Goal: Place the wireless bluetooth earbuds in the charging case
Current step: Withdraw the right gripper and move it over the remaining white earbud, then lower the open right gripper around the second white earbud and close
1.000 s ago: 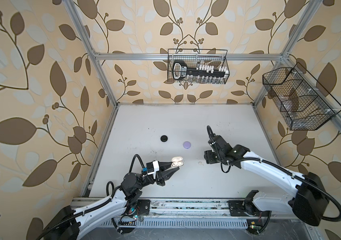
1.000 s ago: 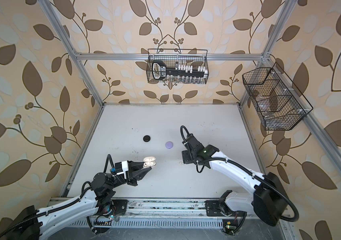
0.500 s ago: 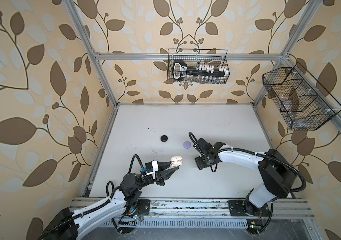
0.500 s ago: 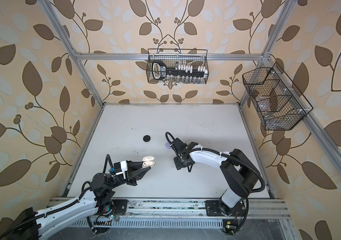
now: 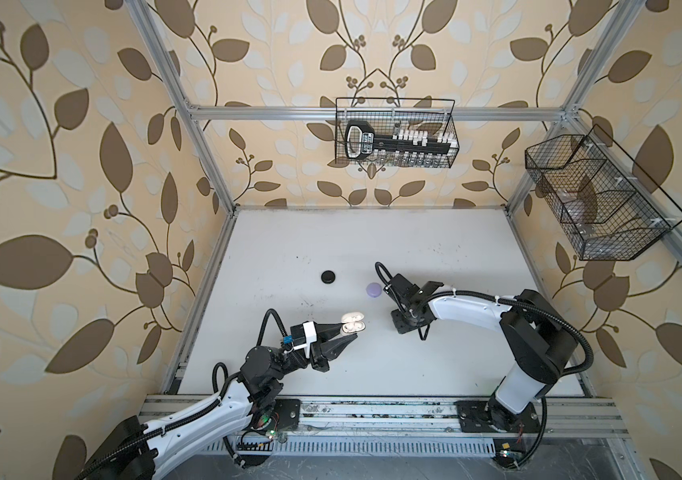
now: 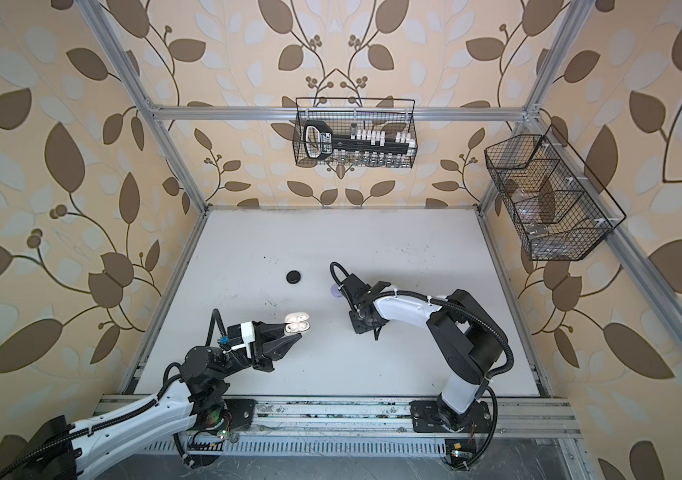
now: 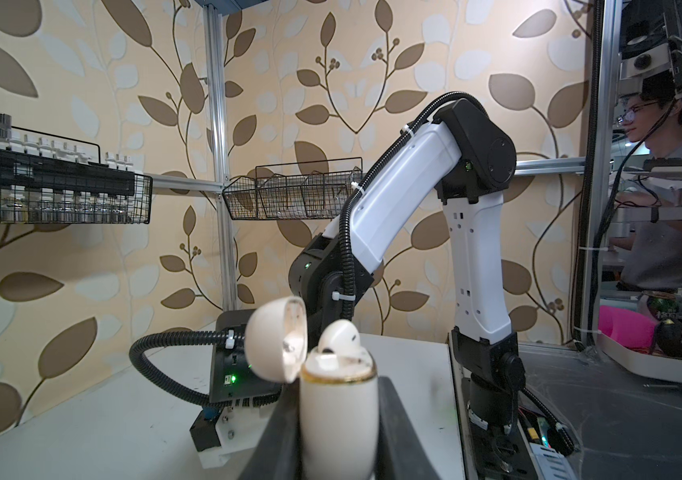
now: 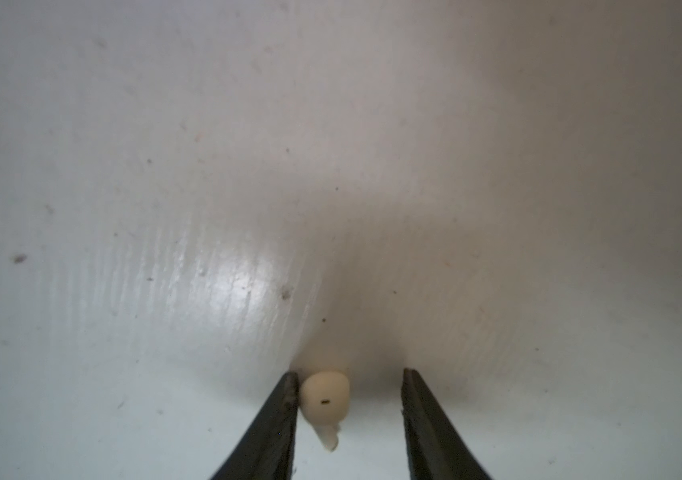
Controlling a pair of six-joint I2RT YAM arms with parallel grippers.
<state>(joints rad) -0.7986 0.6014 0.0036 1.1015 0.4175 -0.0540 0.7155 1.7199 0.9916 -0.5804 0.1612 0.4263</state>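
While the left gripper (image 5: 350,331) clamps the open cream case (image 7: 337,415), a seated earbud (image 7: 339,336) pokes out of it. Beyond, the right gripper (image 8: 350,374) has its jaws apart around a loose earbud (image 8: 325,397) on the table (image 5: 414,241), one finger touching it. Farther back lie the lavender case (image 5: 373,289) and the black case (image 5: 328,276).

Checking in remotely: the white counter (image 5: 434,249) looks scuffed and speckled. Around the middle of it sits a round black case (image 5: 328,276), and a lavender case (image 5: 373,289) is just right of it, slightly nearer. My right wrist camera shows a cream earbud (image 8: 326,399) lying on the surface.
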